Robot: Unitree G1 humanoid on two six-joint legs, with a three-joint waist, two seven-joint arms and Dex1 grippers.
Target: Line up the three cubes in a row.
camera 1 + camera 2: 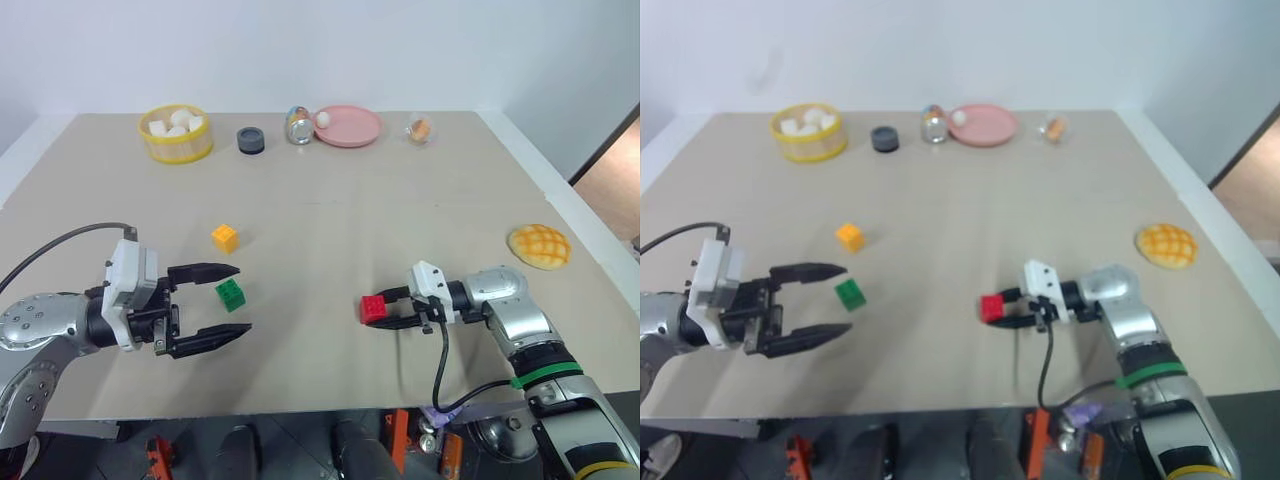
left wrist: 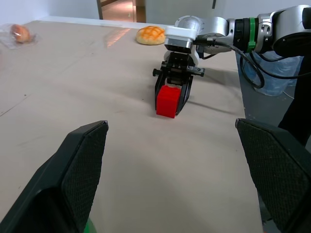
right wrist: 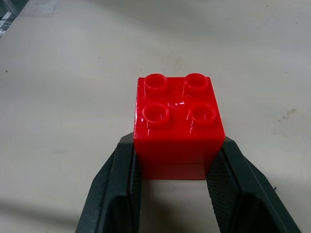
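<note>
Right gripper (image 1: 385,311), lower right of frame, is pinching the small red studded plastic cube (image 1: 373,309); left gripper (image 1: 222,303) sits spread wide around the green studded cube (image 1: 230,294), lower left.

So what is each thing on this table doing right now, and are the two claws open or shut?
Red cube: clamped in the right gripper, studs up.
Green cube: loose on the table, between the left gripper's fingers, untouched.
Yellow-orange cube: loose, upright.
Left gripper: open, empty.
Yellow basket: holds white lumps.
Pink plate: a white ball at its rim.
Bun: lying free.
</note>
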